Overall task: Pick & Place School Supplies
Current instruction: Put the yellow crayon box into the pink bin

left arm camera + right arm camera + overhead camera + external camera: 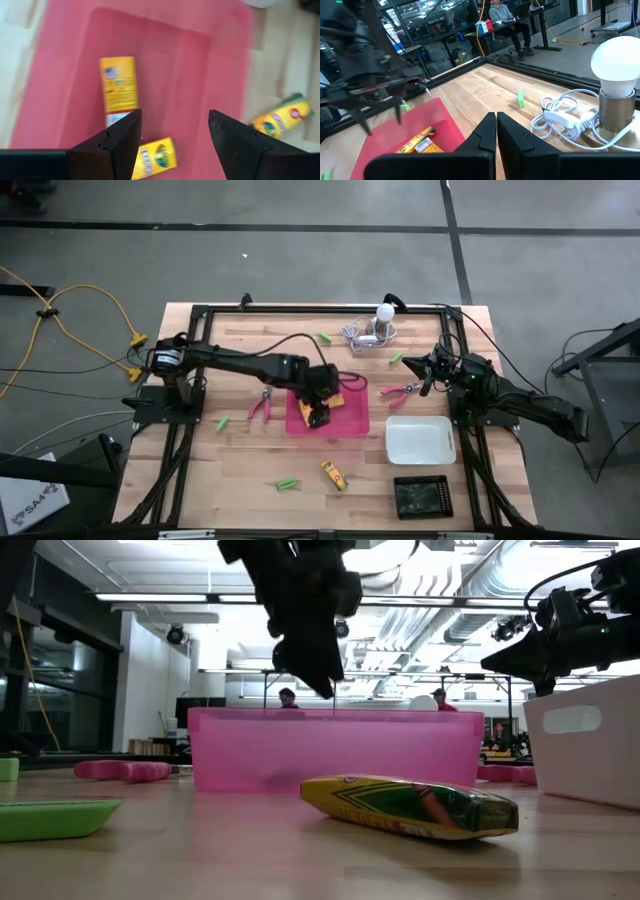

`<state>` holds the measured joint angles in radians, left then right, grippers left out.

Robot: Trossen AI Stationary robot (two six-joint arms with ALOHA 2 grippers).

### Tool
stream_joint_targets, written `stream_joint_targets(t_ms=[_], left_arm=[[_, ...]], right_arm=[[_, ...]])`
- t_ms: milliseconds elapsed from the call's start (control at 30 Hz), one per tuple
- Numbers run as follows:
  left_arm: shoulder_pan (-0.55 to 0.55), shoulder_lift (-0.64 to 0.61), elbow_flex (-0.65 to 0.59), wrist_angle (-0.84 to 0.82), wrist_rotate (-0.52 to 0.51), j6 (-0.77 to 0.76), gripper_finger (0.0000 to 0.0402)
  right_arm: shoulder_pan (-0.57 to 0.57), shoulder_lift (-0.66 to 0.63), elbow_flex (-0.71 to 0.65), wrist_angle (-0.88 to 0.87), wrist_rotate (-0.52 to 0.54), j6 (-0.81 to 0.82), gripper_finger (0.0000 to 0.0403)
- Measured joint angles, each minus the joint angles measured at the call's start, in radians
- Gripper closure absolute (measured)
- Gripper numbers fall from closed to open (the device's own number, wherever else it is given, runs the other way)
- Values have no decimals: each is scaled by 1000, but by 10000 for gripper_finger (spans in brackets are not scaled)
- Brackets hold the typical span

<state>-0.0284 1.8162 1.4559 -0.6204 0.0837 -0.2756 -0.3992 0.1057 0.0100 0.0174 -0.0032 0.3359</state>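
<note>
High view as guide, starting inside the pink tray (352,425) and going outward. Inside the tray: two yellow-orange blocks (119,85), lying flat, the nearer partly hidden behind a finger in the left wrist view. Directly above them: left gripper (318,416), jaws partly open and empty. Probably the release step of a placing, so two items sorted and most of the work left. Just beside the tray, on the left arm's side: first pink-handled scissors (262,406), not collected. Near the tray, on the side toward the low camera: third yellow-orange block (333,475), on bare wood. Near the opposite side of the tray: second pink-handled scissors (400,391), and close to it the right gripper (428,375), jaws clenched on nothing, waiting. Farther from the tray: four green sticks (222,423), scattered all around it and well apart, none picked up. Back beside the pink tray: white tray (420,440), with nothing seen in it.
</note>
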Motion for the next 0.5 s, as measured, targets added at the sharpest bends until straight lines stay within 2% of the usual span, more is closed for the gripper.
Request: stream_joint_targets(t_ms=[133,500], left_arm=[[-62,-4,0,6,-1,40,177],[-240,-5,0,44,-60,16,177]], right_arm=[[0,0,0,0,0,0,400],[0,0,0,0,0,0,400]])
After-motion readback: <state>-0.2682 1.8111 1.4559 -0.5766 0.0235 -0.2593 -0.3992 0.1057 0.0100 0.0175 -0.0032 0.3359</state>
